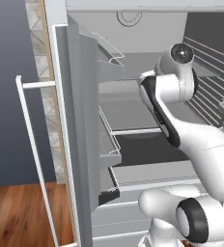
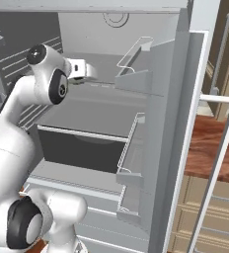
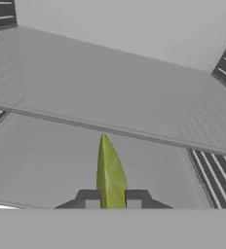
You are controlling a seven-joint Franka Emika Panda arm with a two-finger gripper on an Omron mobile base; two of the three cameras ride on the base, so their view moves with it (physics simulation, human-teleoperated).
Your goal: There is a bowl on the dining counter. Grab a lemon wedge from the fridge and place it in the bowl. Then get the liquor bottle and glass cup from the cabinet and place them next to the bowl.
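Note:
The fridge (image 1: 80, 144) stands open with both doors swung wide, and my arm reaches toward its upper shelves. In the hand view a thin yellow-green lemon wedge (image 3: 110, 175) stands edge-on between the two dark fingertips, and my gripper (image 3: 112, 198) is shut on it. Beyond the wedge lies a bare grey fridge shelf (image 3: 110, 97). In the right base view the hand (image 2: 82, 69) is at the front of the fridge, just short of the upper shelf. The bowl, liquor bottle and glass cup are out of view.
The left fridge door (image 1: 85, 120) with wire-railed bins hangs open on my left, the right door (image 2: 156, 128) on my right. A long white handle (image 1: 34, 154) juts out. Ribbed inner walls (image 3: 217, 165) flank the shelf. Beyond the right door is a reddish-brown wood counter (image 2: 210, 148).

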